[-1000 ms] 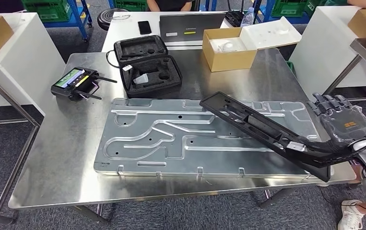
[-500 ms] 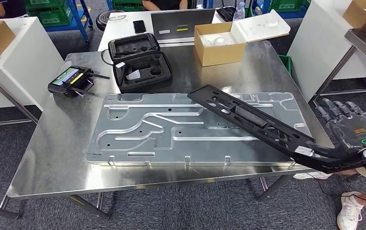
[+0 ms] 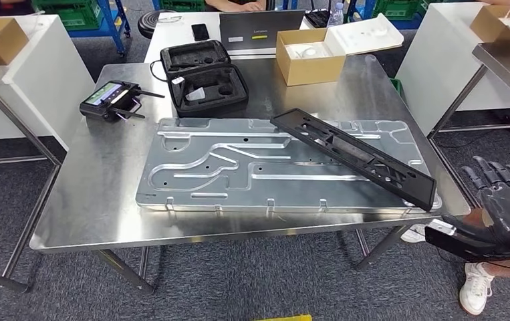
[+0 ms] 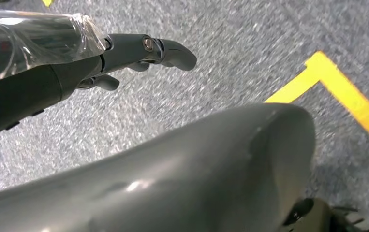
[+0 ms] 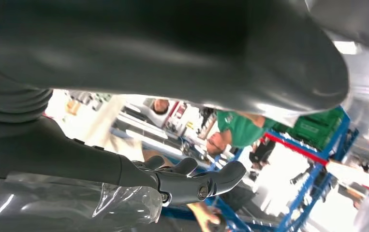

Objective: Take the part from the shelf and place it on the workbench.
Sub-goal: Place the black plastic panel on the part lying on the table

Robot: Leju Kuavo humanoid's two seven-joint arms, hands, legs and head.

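Nearest, low at the right of the head view, the right hand (image 3: 506,207) hangs off the edge of the worktop (image 3: 85,200), its dark fingers (image 3: 489,172) spread apart and closed on nothing, the palm wrapped in clear glossy film; a dark piece sits just below the palm and I cannot tell whether it belongs to the arm. The left hand (image 4: 100,53) hangs over speckled grey carpet with a yellow floor line, fingers loosely extended and apart, holding nothing. The part (image 3: 352,155), a long, flat, matt black plastic frame with cut-out slots and ribs, lies diagonally on the worktop, resting across the right half of a large stamped metal panel (image 3: 212,167), one end near the panel's upper middle, the other touching its near right corner. By my reading the placing step is done and the part is released; what remains calls only for drawing the right arm clear without clipping that overhanging end, since the light frame would slide easily on smooth metal. The panel is pale, satin, pressed with rounded channels; the worktop beneath is brushed, reflective steel. Farther back stand a black controller (image 3: 109,101) with a screen, an open foam-lined case (image 3: 202,79), and an open cardboard box (image 3: 309,57).
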